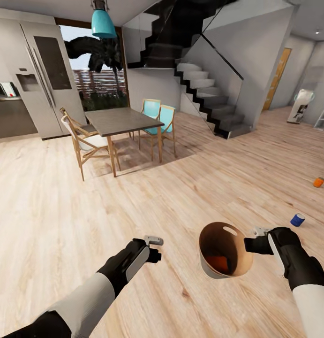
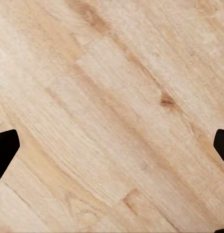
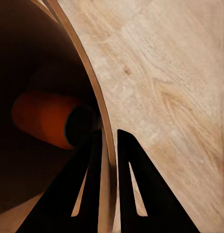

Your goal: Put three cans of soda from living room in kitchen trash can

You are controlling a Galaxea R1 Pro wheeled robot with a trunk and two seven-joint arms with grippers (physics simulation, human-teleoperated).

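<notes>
Nearest the robot, the right gripper [image 1: 252, 245] holds the small glossy copper-brown round bin [image 1: 226, 251] by its rim, off the pale wood plank floor [image 1: 180, 188]. In the right wrist view the two black fingers [image 3: 90, 184] stand close together with the bin's thin curved wall [image 3: 99, 111] pinched between them, one finger inside and one outside. The bin tilts so its open mouth faces the head camera, and an oval handle cutout [image 1: 229, 230] shows near the far rim. Inside, at the bottom, lies one bright orange cylindrical soda can [image 3: 48, 119] on its side, its dark end towards the wrist camera.

The left gripper [image 1: 154, 248] hangs over bare floor to the left of the bin, apart from it. Its dark fingertips [image 2: 5, 150] sit at opposite edges of the left wrist view, spread wide, with nothing between them but floorboards.

Farther right, a small blue cylinder [image 1: 297, 219] lies on the floor, and beyond it a second orange can [image 1: 319, 182] also lies on the floor, well apart from the bin.

Farther still stands a grey-topped dining table [image 1: 119, 119] with wooden chairs [image 1: 84, 141], two of them with turquoise backs. Behind them are a tall silver fridge [image 1: 44, 77] at left, a turquoise pendant lamp [image 1: 103, 23] and a dark staircase [image 1: 204, 89].
</notes>
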